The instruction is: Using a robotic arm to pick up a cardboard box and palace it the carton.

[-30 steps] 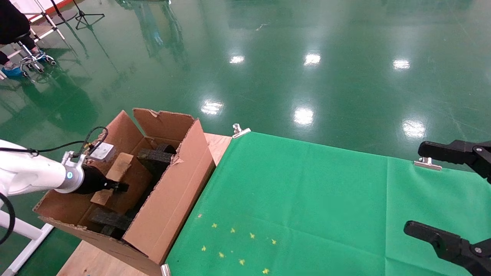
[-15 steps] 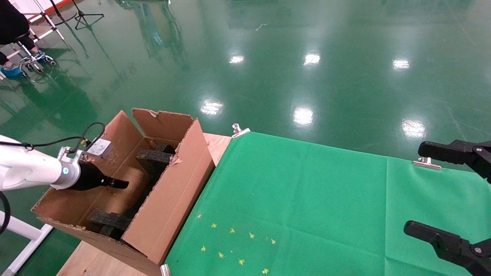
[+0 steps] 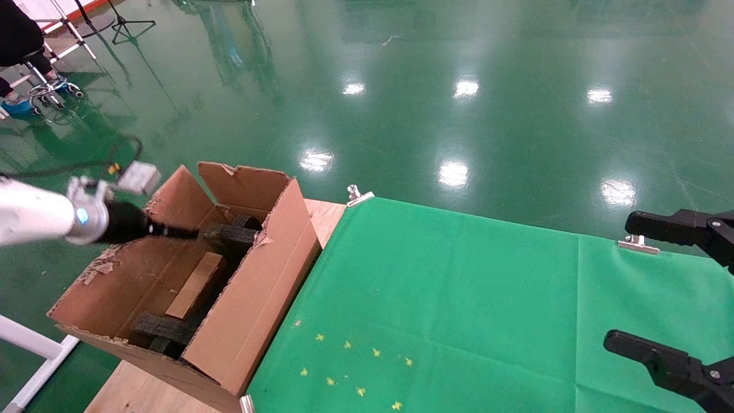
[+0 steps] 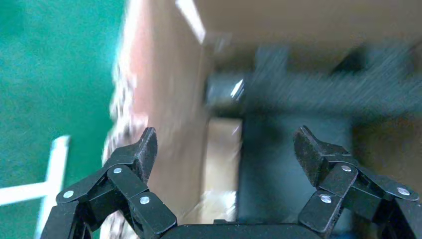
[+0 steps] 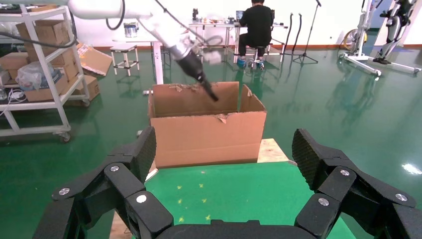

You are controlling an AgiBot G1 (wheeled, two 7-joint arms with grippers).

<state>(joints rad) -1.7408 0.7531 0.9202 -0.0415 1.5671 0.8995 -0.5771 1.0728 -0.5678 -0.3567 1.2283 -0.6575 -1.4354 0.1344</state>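
Where the green cloth [image 3: 459, 298] ends on the desk [image 3: 328, 213], stands the carton [image 3: 252, 304], flaps up, holding black foam pieces [image 3: 163, 330] and the cardboard box [image 3: 195, 287], flat on the bottom between foam blocks. Above the carton's left flap hovers the left hand [image 3: 186, 232] of the robotic arm [image 3: 34, 215], fingers [image 4: 137, 154] spread wide and gripping nothing. Off at the right, parked over the cloth, sits the right hand [image 3: 679, 292], likewise spread and bare.
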